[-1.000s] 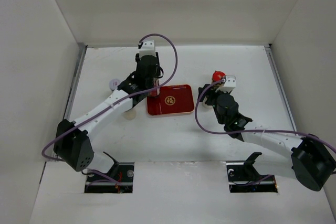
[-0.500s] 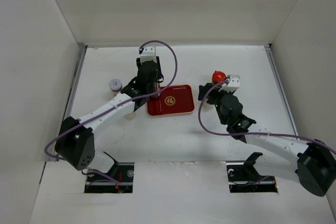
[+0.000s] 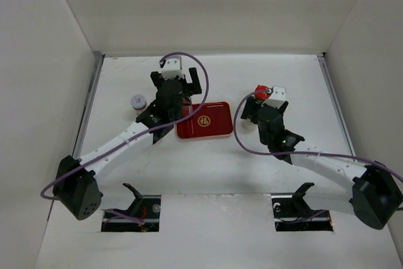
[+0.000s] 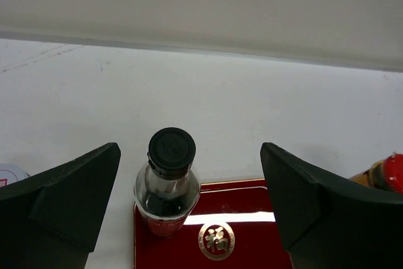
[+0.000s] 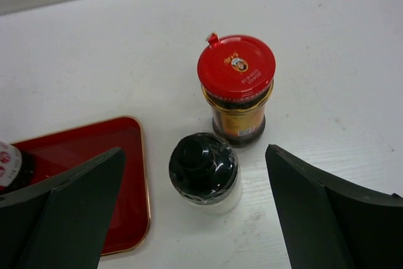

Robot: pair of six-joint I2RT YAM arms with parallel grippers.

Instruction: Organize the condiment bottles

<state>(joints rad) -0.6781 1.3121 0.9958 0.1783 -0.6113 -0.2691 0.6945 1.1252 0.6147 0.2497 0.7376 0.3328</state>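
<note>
In the left wrist view the tall clear bottle (image 4: 169, 181) with a black cap stands upright on the far left corner of the red tray (image 4: 252, 234). My left gripper (image 4: 190, 159) is open, its fingers wide on either side of the bottle and not touching it. In the right wrist view the short black-topped bottle (image 5: 204, 171) stands on the table just right of the tray (image 5: 82, 174). My right gripper (image 5: 195, 155) is open around it, with gaps on both sides. The red-lidded jar (image 5: 236, 86) stands just beyond it. A white-lidded jar (image 3: 138, 101) sits left of the left arm.
White walls close the table at the back and on both sides. The red tray (image 3: 203, 120) lies between the two grippers, left gripper (image 3: 177, 91) over its far left corner, right gripper (image 3: 261, 104) off its right edge beside the red-lidded jar (image 3: 261, 92).
My left gripper has opened and let go of the tall bottle, which now stands on the tray. My right gripper has opened wider and shifted slightly by the black-topped bottle.
</note>
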